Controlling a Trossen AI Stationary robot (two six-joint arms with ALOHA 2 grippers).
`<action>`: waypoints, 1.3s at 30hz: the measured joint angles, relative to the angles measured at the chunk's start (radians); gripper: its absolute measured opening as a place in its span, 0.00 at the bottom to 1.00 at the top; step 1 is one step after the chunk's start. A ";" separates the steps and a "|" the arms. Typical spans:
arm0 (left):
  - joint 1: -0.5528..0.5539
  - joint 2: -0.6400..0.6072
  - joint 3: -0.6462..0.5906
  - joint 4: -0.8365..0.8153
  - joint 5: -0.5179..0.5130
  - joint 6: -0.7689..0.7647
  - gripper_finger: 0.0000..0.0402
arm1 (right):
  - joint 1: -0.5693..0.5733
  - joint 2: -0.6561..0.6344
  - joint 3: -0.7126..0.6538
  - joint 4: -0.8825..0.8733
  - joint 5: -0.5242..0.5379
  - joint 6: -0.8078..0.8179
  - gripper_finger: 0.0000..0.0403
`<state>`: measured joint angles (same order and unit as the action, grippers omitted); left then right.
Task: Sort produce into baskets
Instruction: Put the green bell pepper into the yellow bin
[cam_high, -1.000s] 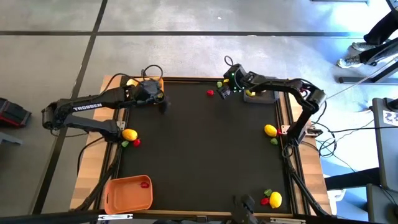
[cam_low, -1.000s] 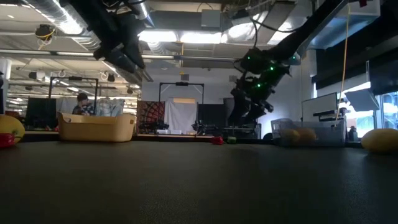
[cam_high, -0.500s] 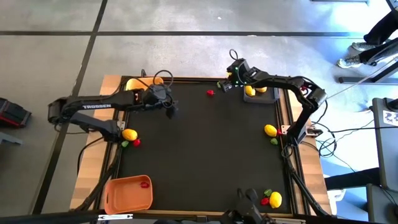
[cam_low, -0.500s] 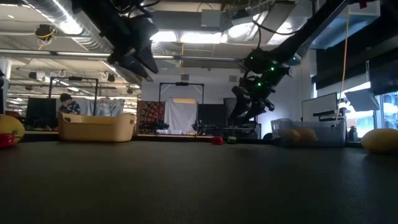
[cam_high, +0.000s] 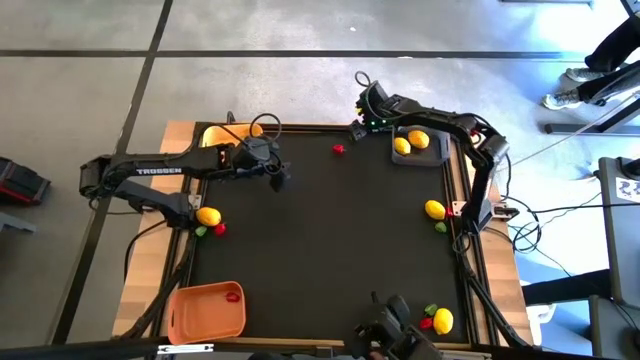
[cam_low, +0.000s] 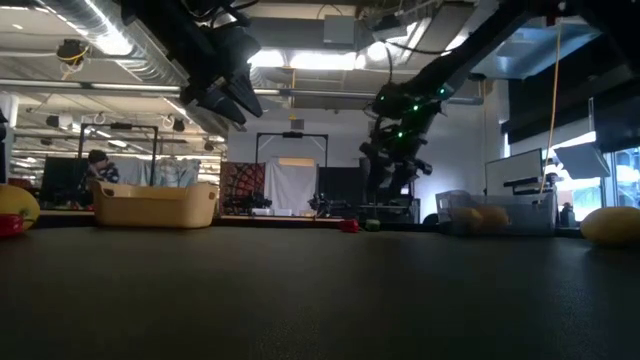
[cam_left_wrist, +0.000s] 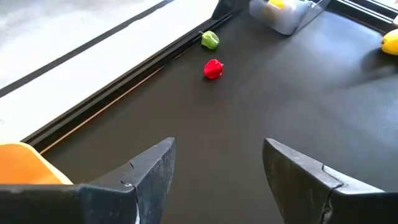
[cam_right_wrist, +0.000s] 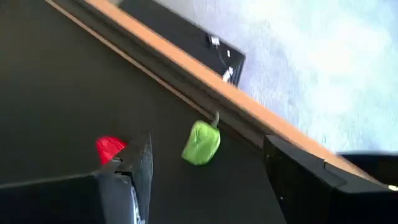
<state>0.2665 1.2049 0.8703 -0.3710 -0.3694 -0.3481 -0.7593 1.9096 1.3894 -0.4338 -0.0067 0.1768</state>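
My right gripper (cam_high: 360, 127) hangs open above the mat's far edge, just left of the dark grey basket (cam_high: 432, 156), which holds two yellow lemons (cam_high: 402, 146). A green piece (cam_right_wrist: 201, 143) lies on the mat below its fingers, and a red piece (cam_high: 339, 149) lies a little nearer. My left gripper (cam_high: 282, 174) hangs open over the mat, right of the yellow basket (cam_high: 222, 134). It points toward the red piece (cam_left_wrist: 213, 69) and the green piece (cam_left_wrist: 210, 40). The orange basket (cam_high: 200, 315) at the near left holds one red piece (cam_high: 233, 295).
A lemon (cam_high: 208, 215) with a green and a red piece beside it lies at the left edge. Another lemon (cam_high: 435, 210) with a green piece lies at the right edge. A third lemon (cam_high: 443, 320) with small pieces lies at the near right. The mat's middle is bare.
My right gripper has gone slightly farther along the far edge toward the table's left, rising a little, to above the green piece. My left gripper has moved from over the yellow basket toward the table's right, out over the mat.
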 joint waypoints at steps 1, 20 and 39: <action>0.000 0.000 0.000 -0.001 0.000 0.000 0.59 | 0.000 0.015 0.004 -0.001 0.000 0.003 0.59; -0.001 0.000 0.000 0.020 0.000 0.019 0.59 | 0.000 0.145 0.005 0.033 -0.015 0.020 0.58; 0.009 -0.001 0.000 0.017 0.000 0.011 0.59 | 0.008 0.191 0.008 0.081 -0.013 -0.056 0.13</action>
<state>0.2752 1.2042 0.8703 -0.3543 -0.3695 -0.3371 -0.7508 2.1011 1.3975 -0.3531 -0.0200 0.1204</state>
